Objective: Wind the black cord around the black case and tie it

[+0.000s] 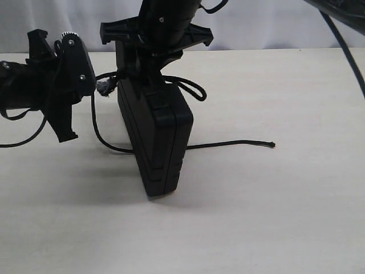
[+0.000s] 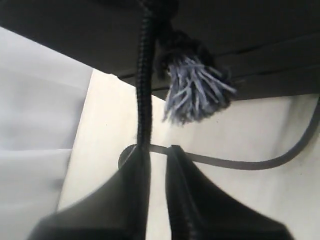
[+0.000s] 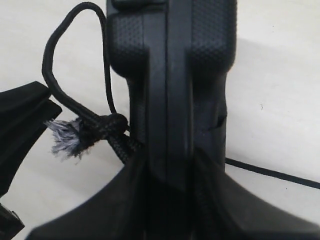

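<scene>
I read the exterior view as set slightly above the desk, looking across it toward its far edge and the pale backdrop. It is at medium range, with the black case at centre frame.

The left wrist view sits very close. It sights past the left gripper at the frayed tuft and one face of the case, with the desk surface beyond.

The right wrist view, equally close, sights between the fingers of the right gripper, along the case's narrow edge and onto the desk.

All three views share the case, the tuft and a run of the black cord lying on the desk.
</scene>
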`<state>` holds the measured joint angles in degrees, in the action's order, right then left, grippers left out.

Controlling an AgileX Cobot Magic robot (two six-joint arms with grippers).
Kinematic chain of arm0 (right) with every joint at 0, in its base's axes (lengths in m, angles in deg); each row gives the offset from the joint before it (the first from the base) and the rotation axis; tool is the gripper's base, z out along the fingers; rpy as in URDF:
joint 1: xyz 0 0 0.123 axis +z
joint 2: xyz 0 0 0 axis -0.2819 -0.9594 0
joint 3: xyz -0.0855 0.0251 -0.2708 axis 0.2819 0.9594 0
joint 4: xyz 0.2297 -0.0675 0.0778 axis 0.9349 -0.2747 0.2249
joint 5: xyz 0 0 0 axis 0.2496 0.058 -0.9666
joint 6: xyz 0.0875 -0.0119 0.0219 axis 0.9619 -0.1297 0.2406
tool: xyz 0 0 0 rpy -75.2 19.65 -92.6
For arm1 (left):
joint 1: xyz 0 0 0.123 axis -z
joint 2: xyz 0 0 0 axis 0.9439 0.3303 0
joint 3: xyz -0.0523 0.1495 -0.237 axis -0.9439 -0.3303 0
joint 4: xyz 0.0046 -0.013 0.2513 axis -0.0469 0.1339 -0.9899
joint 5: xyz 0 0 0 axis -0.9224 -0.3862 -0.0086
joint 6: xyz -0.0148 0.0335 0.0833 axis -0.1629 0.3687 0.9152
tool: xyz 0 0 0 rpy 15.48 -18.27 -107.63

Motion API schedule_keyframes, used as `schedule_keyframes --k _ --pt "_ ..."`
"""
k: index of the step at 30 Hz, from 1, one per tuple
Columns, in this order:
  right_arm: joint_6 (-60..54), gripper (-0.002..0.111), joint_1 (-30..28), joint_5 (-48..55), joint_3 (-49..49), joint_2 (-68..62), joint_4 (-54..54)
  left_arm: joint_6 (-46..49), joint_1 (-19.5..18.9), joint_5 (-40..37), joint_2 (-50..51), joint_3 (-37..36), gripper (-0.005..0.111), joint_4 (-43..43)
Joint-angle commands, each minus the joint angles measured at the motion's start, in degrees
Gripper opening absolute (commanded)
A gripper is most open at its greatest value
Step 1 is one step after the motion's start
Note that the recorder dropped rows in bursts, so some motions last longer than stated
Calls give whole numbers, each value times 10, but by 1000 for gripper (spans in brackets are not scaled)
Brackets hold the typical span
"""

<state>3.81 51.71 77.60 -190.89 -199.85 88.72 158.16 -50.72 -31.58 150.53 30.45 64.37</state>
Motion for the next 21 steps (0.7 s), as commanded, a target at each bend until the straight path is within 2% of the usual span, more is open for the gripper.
schedule_keyframes --k 1,7,10,13,17,21 --pt "-11 4 1 9 1 2 -4 -3 1 6 -3 -1 13 1" --pt "-12 4 1 9 1 2 -4 -1 1 16 -7 -1 15 -1" --pt "-12 4 1 9 1 2 -4 -1 2 13 -7 -1 33 -53" --pt "-12 4 1 9 1 2 -4 -2 14 25 -7 -1 46 -76" --pt "-12 4 1 9 1 2 -4 -3 34 43 -7 -1 47 -97" --pt "-12 4 1 9 1 2 -4 -3 37 50 4 -1 47 -97"
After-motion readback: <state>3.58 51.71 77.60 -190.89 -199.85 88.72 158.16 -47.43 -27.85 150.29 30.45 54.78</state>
